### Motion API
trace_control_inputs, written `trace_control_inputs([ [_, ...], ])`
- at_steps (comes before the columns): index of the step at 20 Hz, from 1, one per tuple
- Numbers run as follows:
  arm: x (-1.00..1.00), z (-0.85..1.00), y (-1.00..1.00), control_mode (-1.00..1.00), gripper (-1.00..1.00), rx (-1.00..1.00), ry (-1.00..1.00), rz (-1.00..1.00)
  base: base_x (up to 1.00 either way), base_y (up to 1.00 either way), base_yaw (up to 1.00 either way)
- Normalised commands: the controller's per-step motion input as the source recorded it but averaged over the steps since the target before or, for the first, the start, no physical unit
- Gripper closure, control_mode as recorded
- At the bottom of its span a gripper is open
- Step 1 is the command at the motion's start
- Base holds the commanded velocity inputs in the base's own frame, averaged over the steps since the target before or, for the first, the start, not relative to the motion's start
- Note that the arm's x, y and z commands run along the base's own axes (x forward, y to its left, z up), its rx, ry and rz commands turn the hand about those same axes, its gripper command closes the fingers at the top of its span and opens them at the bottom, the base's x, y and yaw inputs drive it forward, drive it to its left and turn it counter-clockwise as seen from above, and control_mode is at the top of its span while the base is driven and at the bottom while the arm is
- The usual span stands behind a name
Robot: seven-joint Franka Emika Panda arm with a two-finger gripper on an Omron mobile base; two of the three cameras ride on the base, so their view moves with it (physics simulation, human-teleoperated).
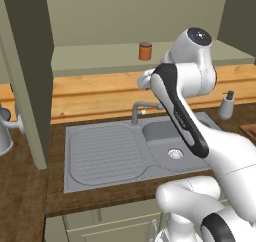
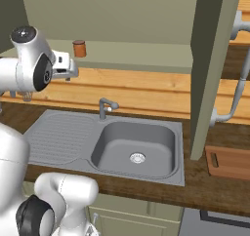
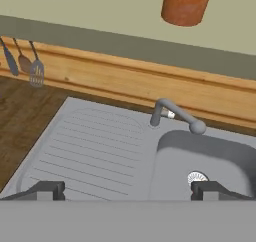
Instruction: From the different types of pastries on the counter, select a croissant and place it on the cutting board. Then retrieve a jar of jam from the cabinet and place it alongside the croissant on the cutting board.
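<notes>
The cabinet (image 1: pixel 100 58) stands with its door (image 2: pixel 215 64) swung open. On its shelf sits the jar of jam (image 1: pixel 145 51) (image 2: pixel 79 48), a small orange-brown cylinder with a darker lid. In the hand view the jar of jam (image 3: pixel 186 3) sits at the top edge. My gripper (image 2: pixel 72 70) (image 3: pixel 128 191) is open and empty. It hovers above the sink, just below and in front of the shelf and short of the jar. An end of the cutting board (image 2: pixel 229 163), with its slot handle, lies on the counter (image 2: pixel 210 188) to the right. The croissant is out of view.
Below the hand is a steel sink (image 2: pixel 68 142) with a draining area and a faucet (image 3: pixel 172 113). A soap dispenser (image 1: pixel 227 105) stands at the back right. Utensils (image 3: pixel 22 61) hang on the wood backsplash. The open door (image 1: pixel 30 86) juts out over the counter.
</notes>
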Motion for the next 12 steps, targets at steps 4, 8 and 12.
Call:
trace_control_inputs([
  [4,-0.11,0.48,-0.12,-1.0,-1.0,0.0,-0.12,0.01,0.0,0.0,0.0],
  [8,-0.13,0.51,-0.11,-1.0,-1.0,0.0,-0.06,-0.01,0.0,0.0,0.0],
  [12,-0.03,0.47,-0.01,-1.0,-1.0,0.0,-0.09,-0.1,0.0,0.0,0.0],
])
